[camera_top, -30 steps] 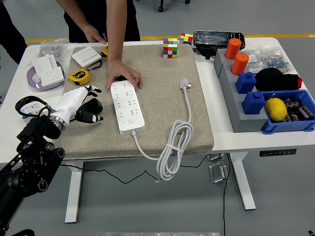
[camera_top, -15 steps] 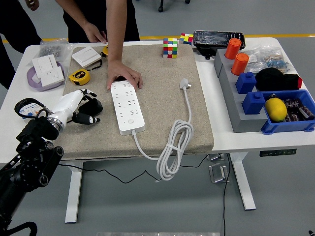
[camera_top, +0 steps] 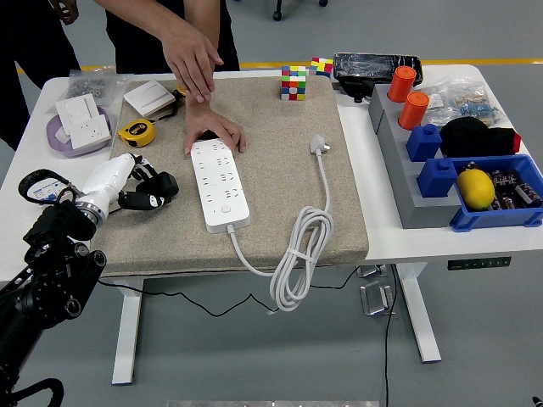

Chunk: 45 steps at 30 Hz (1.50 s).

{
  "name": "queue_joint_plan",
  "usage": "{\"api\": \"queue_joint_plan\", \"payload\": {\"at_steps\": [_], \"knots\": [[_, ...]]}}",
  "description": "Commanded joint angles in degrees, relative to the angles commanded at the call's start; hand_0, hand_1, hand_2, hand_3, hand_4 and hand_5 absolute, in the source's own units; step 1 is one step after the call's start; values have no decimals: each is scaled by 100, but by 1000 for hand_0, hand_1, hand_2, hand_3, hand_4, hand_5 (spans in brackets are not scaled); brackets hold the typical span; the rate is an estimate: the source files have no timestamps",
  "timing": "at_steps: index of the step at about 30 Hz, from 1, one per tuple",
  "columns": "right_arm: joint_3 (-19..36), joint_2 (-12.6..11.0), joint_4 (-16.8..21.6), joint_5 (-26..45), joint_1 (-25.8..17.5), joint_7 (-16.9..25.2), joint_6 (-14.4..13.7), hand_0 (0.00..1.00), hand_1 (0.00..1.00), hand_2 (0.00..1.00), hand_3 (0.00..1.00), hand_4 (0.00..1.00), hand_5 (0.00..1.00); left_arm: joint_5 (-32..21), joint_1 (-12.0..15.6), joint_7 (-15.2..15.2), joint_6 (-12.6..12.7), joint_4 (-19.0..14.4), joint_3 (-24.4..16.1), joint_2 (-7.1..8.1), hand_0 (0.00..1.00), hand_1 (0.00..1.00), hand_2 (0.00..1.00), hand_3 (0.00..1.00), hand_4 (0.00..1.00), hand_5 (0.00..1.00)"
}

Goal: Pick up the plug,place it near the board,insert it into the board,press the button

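A white power strip [camera_top: 219, 183] lies lengthwise on the beige mat [camera_top: 271, 127], its round button near its front end. Its white cable runs off the mat's front edge, coils [camera_top: 299, 253], and ends in a grey plug [camera_top: 318, 146] lying on the mat to the right of the strip. My left hand [camera_top: 146, 188] hovers low over the mat's left edge, left of the strip, fingers curled around a black plug. A person's hand [camera_top: 214, 131] presses on the strip's far end; the person's other hand [camera_top: 192, 61] is raised above it. The right arm is out of view.
A yellow tape measure [camera_top: 136, 131], white wall sockets [camera_top: 83, 121] and a switch plate [camera_top: 149, 98] lie at the back left. A Rubik's cube [camera_top: 293, 83] stands at the mat's back edge. A grey rack [camera_top: 405, 161] with orange and blue pieces and a blue bin [camera_top: 501, 199] stand on the right.
My left hand has drawn back left and slightly down, toward the mat's left edge. The person's second hand has lifted from the table's back left and now hovers over the mat.
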Motion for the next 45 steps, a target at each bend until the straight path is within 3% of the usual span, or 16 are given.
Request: {"api": "queue_joint_plan", "payload": {"at_steps": [15, 16, 21, 22, 25, 33, 45], "knots": [[1, 1, -2, 10, 10, -2, 0, 869, 828, 795, 795, 998, 933, 0, -50, -28, 53, 170, -91, 2, 574, 569, 489, 512, 883, 258], [2, 1, -2, 12, 10, -1, 0, 868, 828, 795, 796, 998, 934, 0, -50, -29, 60, 169, -97, 0, 565, 524, 479, 497, 754, 187], [15, 1, -3, 14, 7, 0, 0, 868, 828, 795, 796, 998, 934, 0, -36, -46, 120, 140, -91, 0, 565, 524, 479, 497, 754, 187], [17, 2, -4, 15, 6, 1, 1, 868, 827, 794, 796, 998, 934, 0, -32, -48, 115, 132, -90, 2, 495, 457, 408, 445, 646, 46], [30, 6, -3, 11, 3, 1, 2, 868, 827, 794, 796, 998, 934, 0, -10, -54, 80, 93, -72, 15, 495, 457, 408, 445, 646, 46], [45, 15, -6, 14, -6, 0, 3, 868, 827, 794, 795, 998, 934, 0, 88, -46, -66, -331, 112, 91, 497, 463, 392, 430, 615, 46], [68, 25, -7, 9, 5, 2, 5, 867, 827, 794, 796, 998, 937, -202, 54, -61, -239, -1392, 889, 307, 498, 470, 381, 419, 611, 55]]}}
